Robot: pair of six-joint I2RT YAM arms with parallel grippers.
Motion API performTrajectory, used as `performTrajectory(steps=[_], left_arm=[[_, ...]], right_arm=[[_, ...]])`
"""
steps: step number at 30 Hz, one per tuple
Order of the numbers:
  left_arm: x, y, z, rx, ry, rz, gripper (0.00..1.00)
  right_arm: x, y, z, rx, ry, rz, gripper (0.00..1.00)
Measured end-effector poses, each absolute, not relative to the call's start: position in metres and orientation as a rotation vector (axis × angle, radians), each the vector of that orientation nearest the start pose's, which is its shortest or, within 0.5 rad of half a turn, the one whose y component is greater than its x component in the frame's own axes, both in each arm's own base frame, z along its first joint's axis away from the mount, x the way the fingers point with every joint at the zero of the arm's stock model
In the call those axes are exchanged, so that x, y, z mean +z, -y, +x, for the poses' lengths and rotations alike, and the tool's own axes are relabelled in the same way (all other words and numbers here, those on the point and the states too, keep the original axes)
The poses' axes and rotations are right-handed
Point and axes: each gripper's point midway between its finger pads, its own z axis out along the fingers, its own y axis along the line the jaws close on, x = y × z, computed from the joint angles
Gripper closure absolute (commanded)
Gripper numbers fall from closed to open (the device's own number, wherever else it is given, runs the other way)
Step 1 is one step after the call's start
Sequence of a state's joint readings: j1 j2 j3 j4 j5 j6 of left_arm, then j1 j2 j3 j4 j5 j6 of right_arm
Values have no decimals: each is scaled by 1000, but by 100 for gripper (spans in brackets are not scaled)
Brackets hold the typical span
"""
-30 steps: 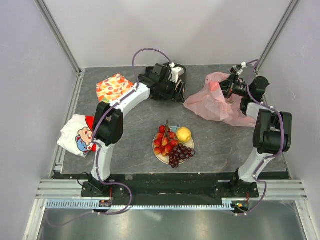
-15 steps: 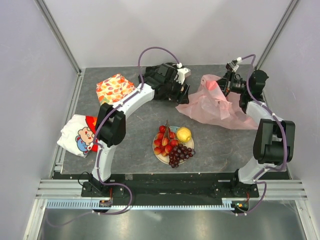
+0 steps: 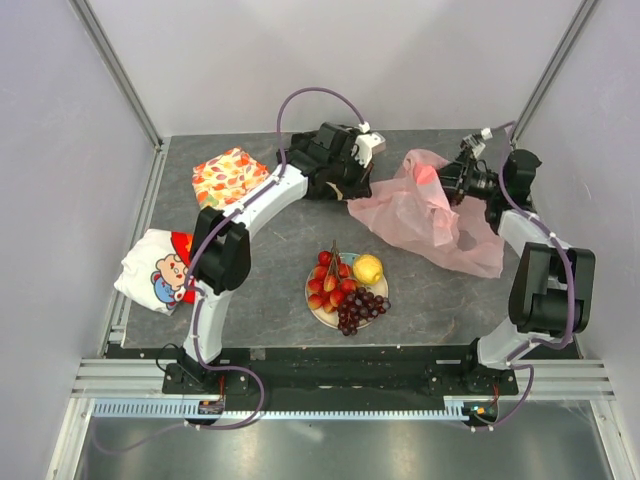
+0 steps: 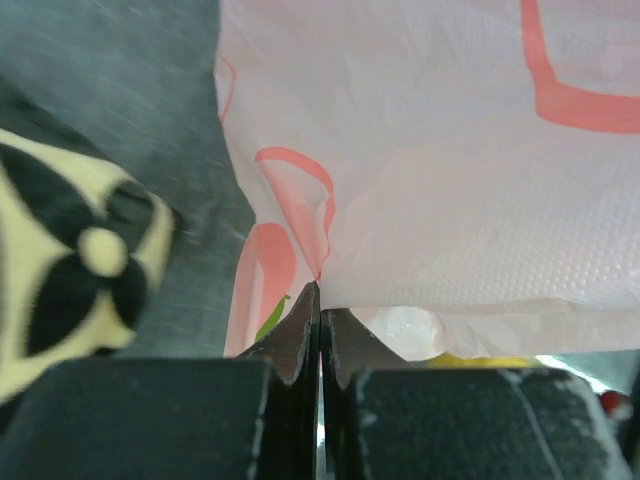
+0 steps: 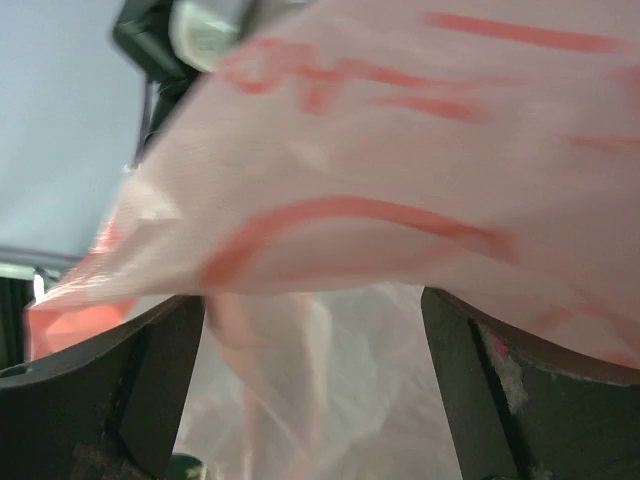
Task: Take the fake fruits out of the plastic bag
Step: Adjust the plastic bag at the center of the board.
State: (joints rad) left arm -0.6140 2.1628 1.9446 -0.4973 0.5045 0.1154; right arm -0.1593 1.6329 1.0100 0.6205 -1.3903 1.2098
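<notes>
The fake fruits lie on a plate (image 3: 316, 311) at mid-table: red fruits (image 3: 328, 284), purple grapes (image 3: 364, 306) and a yellow lemon (image 3: 368, 268). The pink plastic bag (image 3: 425, 212) lies crumpled behind them, stretched between both arms. My left gripper (image 3: 352, 192) is at its left corner. In the left wrist view the left gripper (image 4: 320, 287) is shut, pinching the plastic bag (image 4: 450, 150) at its edge. My right gripper (image 3: 448, 180) is at the bag's back middle. In the right wrist view the right gripper (image 5: 315, 350) stands wide open, with the plastic bag (image 5: 400, 180) draped over it.
An orange leaf-print cloth (image 3: 229, 175) lies at the back left and a white cartoon cloth (image 3: 158, 270) at the left edge. A black-and-cream patterned cloth (image 4: 80, 260) lies beside my left gripper. Metal frame rails border the table.
My left gripper has shut on the bag's left edge. My right gripper has opened and let go of the bag, which now spreads lower and further left.
</notes>
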Motion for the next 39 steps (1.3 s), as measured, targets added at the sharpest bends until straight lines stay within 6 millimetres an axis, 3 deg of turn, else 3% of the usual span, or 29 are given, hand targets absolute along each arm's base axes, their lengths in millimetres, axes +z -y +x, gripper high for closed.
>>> performTrajectory(steps=[5,9,10,11,13,14,16,18,21,23,27,29,31,34,39], left_arm=[[169,379,437,-720,-1996,1082,98],[179,363,446,-688,-1984,1060,98],[183,359,448,-673,-1976,1058,93],[186,357,449,-656,-1970,1055,69],[191,353,454,-606,-1955,1053,53],[192,351,457,-581,-1960,1040,39],[191,346,463,-529,-1979,1008,29],[195,341,466,-493,-1990,969,28],[217,338,462,-504,-1977,923,22],[246,337,447,-569,-1948,902,1],[318,344,394,-796,-1819,927,1],[350,352,358,-913,-1729,993,1],[360,363,333,-965,-1685,1052,1],[346,383,305,-1013,-1704,1131,1],[271,406,280,-950,-1905,1238,1]], right_arm=[[206,-96,364,1643,-2081,148,2],[177,-86,365,1437,-2218,68,2],[171,-84,362,1399,-2245,41,2],[167,-83,359,1373,-2265,26,2],[157,-82,352,1326,-2314,-2,2],[152,-81,349,1310,-2338,-8,2],[147,-81,343,1286,-2372,-22,2],[146,-82,342,1264,-2392,-44,2],[147,-89,342,1226,-2399,-101,2],[150,-99,341,1206,-2399,-147,2],[150,-119,343,1171,-2393,-240,4],[144,-126,346,1166,-2408,-248,8],[136,-129,351,1157,-2430,-221,9],[122,-128,363,1129,-2467,-147,9],[120,-127,388,1105,-2460,-56,10]])
